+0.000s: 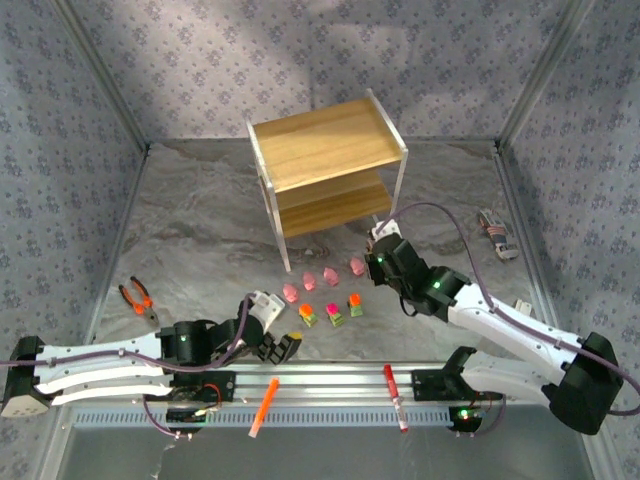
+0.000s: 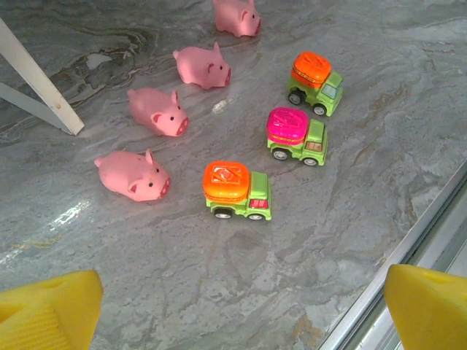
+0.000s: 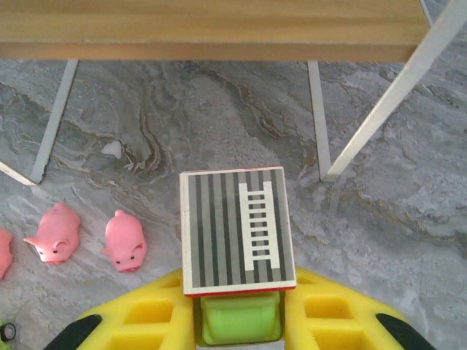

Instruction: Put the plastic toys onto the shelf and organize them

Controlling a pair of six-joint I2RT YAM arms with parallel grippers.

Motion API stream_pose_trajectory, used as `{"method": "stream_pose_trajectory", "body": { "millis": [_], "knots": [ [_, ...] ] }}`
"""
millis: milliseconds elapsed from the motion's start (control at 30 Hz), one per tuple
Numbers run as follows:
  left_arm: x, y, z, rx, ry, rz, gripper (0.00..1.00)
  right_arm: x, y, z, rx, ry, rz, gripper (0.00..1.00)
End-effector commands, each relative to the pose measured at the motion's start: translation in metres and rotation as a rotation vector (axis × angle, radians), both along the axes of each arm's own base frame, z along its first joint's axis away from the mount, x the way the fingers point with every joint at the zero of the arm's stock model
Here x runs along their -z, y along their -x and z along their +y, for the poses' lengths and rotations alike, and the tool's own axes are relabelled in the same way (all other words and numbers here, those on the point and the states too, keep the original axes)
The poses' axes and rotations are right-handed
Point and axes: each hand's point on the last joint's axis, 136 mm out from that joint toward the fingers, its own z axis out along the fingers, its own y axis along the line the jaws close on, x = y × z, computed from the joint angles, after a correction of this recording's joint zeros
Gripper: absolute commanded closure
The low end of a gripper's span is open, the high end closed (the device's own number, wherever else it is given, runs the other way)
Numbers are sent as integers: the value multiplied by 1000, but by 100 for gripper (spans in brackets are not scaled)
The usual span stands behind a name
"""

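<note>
The wooden shelf (image 1: pixel 325 170) stands at the table's middle back; its lower board (image 3: pixel 219 29) and white legs fill the top of the right wrist view. Four pink pigs (image 2: pixel 135 175) lie in a diagonal row before it, with three green trucks (image 2: pixel 237 191) carrying orange and pink tops beside them. My right gripper (image 3: pixel 239 321) is shut on a fourth truck (image 3: pixel 235 230), green with a grey striped ladder top, held low in front of the shelf. My left gripper (image 2: pixel 241 313) hangs open just short of the trucks, nothing between its yellow fingers (image 2: pixel 47 310).
Orange-handled pliers (image 1: pixel 138 298) lie at the left. An orange marker (image 1: pixel 264 405) and a red pen (image 1: pixel 394 395) rest on the metal rail (image 1: pixel 330 380) at the near edge. A small grey and red object (image 1: pixel 497 235) sits at the far right by the wall.
</note>
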Motion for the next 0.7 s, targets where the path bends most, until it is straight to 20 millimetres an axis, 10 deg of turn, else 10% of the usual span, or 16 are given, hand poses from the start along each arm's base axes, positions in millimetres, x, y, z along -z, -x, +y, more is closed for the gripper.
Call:
{"method": "stream_pose_trajectory", "body": {
  "millis": [0,667],
  "knots": [
    [-3,-3,5,-26,5,-26,1,-21,-12,9,-39,-35,-48,82],
    [-8,-4,9,-33,11,-61,2,-47,-62,9,-42,-69,-108,83]
  ]
}}
